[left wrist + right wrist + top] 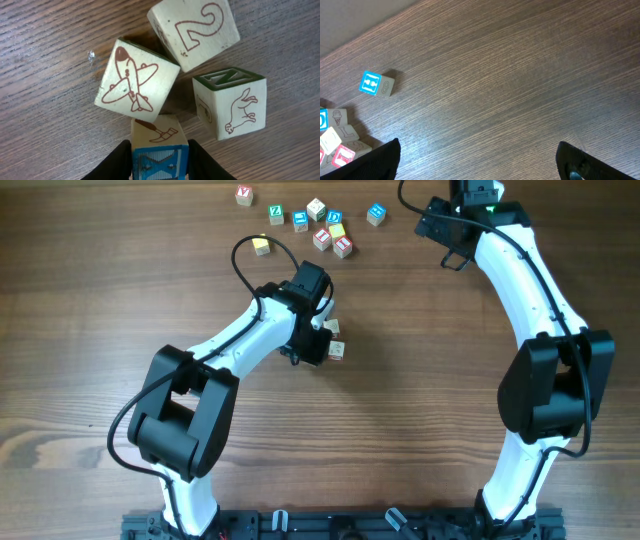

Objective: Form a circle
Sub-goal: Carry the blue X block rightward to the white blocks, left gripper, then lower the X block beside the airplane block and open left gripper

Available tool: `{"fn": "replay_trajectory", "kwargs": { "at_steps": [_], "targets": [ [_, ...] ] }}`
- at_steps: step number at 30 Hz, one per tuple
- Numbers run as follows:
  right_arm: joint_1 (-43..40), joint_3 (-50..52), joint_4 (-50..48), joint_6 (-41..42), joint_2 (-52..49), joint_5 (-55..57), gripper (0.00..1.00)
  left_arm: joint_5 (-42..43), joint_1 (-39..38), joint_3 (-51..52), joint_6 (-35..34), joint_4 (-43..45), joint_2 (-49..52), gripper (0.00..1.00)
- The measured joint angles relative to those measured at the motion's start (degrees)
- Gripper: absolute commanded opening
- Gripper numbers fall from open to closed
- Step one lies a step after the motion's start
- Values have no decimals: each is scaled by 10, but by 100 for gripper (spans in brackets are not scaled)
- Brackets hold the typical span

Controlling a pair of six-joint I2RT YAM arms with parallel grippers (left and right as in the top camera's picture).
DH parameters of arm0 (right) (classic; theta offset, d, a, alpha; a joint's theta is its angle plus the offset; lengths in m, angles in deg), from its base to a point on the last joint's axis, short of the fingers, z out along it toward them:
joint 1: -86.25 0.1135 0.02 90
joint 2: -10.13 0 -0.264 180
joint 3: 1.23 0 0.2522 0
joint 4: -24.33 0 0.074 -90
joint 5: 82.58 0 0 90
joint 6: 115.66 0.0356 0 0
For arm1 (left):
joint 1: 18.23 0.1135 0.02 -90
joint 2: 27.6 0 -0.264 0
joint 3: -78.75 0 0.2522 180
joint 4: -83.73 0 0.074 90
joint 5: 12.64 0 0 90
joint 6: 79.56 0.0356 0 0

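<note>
- Left gripper (159, 150): clamped on the blue X cube (160, 162), with a dark finger (117, 162) pressed to each side. Whether the cube sits on the table (45, 55) or hangs just clear of it cannot be told.
- Just ahead: the aeroplane cube (136, 80), its near corner touching the held cube or all but touching it. To the right stands the green N cube (232, 102), dog face showing, a narrow gap away from the held cube.
- Beyond those: the cube marked 2 (195, 30), close against the aeroplane cube's far corner and near the N cube.
- Circle (334, 348): part built at mid-table, just beside the left gripper. The three set cubes form an arc that opens towards the gripper.
- Judgement: the step in hand is seating the X cube to close that opening.
  - Bring it in slowly between the aeroplane and N cubes, since the aeroplane cube's corner is the likeliest to be nudged.
  - Set it flat before releasing it.
  - Part the fingers only slightly and lift straight away, so that neither neighbour is dragged.
- Far edge: the spare cubes (322, 225) lie scattered, well apart from the circle.
- Right gripper (477, 145): jaws wide apart and holding nothing, over bare table near a blue spare cube (371, 82), clear of the work.
</note>
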Motion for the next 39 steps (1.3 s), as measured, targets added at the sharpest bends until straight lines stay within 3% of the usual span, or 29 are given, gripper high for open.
{"fn": "replay_trajectory", "kwargs": {
  "at_steps": [12,13,14,15,21,26,31,39],
  "targets": [
    [0,0,0,0,0,0,100,-19,2,0,9,-5,-21,57],
    [0,0,0,0,0,0,100,-20,3,0,9,-5,-42,53],
    [0,0,0,0,0,0,100,-21,4,0,7,-5,-57,35],
    [0,0,0,0,0,0,100,-22,6,0,0,-5,-78,4],
    [0,0,0,0,0,0,100,5,7,-3,-59,-31,-154,4],
    [0,0,0,0,0,0,100,32,-14,28,-72,-24,-143,4],
    [0,0,0,0,0,0,100,41,-39,87,-76,38,-110,4],
    [0,0,0,0,0,0,100,40,-43,91,-82,79,-65,4]
  ]
}}
